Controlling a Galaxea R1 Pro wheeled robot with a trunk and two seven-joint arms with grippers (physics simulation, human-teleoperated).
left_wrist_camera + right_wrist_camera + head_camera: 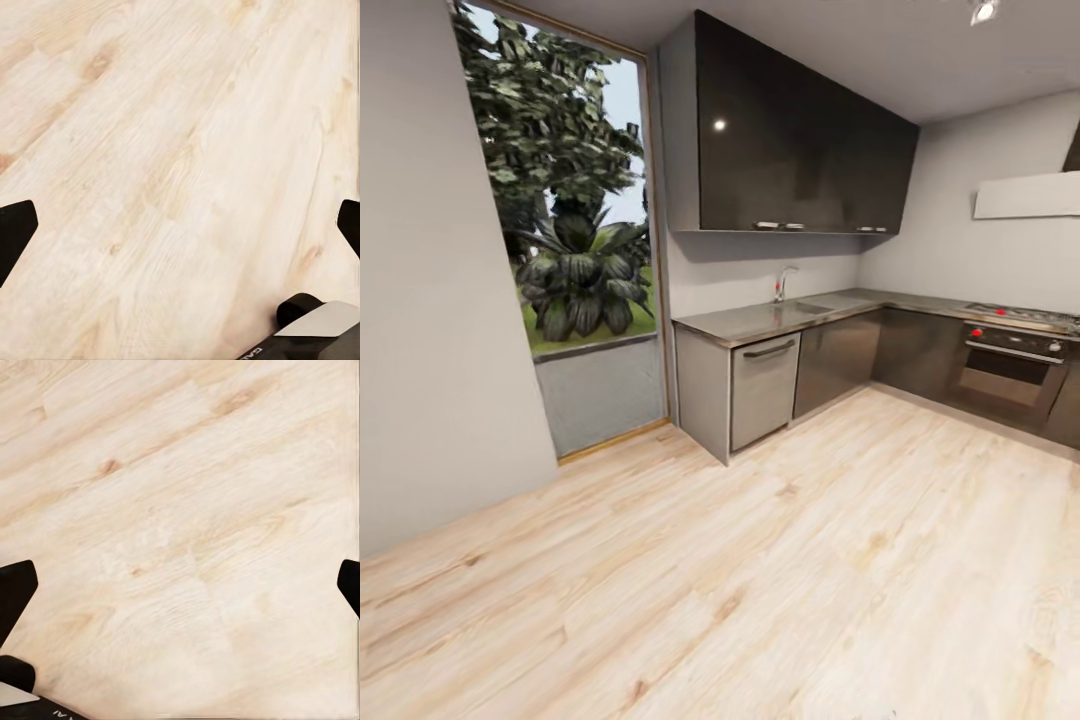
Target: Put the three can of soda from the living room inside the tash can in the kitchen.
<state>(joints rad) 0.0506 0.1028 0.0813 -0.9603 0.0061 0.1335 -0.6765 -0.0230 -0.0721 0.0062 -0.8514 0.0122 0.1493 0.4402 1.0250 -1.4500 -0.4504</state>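
I am in the kitchen, facing its grey steel counter (760,322) with a tap (784,283) and dark glossy wall cabinets (800,140) above it. The cans of soda and the tash can are out of view. In the left wrist view my left gripper (180,225) hangs open over bare light wood floor (172,150), its dark fingertips (15,229) far apart at the picture's edges. My right gripper (180,585) is open in the same way above the floor (187,510), with nothing between its fingertips (15,592).
A dishwasher front (763,388) closes the counter's near end. An oven (1010,365) with red knobs stands at the right. A tall window (575,260) with plants outside is at the left, beside a grey wall (430,320). Wide wood floor (760,580) stretches ahead.
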